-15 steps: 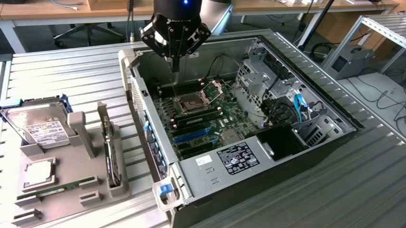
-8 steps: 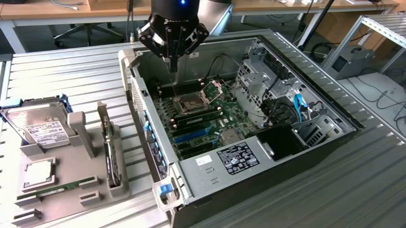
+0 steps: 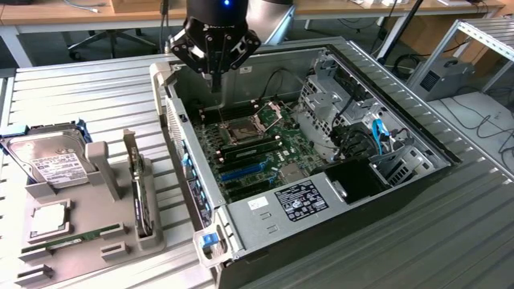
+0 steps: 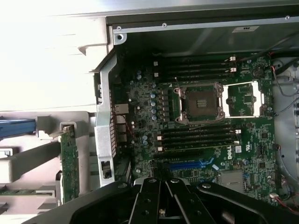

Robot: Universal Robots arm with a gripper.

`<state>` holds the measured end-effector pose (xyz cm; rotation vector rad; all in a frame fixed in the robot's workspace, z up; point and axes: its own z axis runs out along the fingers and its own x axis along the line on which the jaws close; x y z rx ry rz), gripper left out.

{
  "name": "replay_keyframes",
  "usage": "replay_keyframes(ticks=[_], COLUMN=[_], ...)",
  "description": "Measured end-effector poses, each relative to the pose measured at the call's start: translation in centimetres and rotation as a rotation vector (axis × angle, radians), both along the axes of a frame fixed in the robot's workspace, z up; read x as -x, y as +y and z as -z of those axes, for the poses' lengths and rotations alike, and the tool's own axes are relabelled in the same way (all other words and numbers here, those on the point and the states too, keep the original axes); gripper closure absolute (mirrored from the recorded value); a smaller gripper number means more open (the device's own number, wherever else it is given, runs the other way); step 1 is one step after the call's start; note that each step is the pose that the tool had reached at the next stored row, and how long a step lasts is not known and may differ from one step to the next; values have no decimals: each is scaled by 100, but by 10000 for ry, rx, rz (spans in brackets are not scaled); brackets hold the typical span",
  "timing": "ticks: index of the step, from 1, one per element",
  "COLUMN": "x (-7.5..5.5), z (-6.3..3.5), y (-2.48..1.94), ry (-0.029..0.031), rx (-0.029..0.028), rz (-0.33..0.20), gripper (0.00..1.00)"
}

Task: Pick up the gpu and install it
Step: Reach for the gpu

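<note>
Claw closed, seemingly empty, above motherboard; gpu racked.

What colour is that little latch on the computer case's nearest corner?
Blue; the latch shows best in the exterior view.

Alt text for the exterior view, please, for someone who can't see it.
The robot's shut hand hangs over the open computer case, above the motherboard. At the exterior view's left, the gpu stands on edge in a grey holder.
</note>
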<state>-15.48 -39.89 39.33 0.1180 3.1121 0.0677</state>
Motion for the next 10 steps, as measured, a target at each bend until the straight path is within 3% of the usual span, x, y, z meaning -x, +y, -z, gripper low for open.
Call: replay_keyframes(ticks=[10], x=[69], z=[0], y=[0], ry=[0], rx=[0], rz=[-1], gripper=[89])
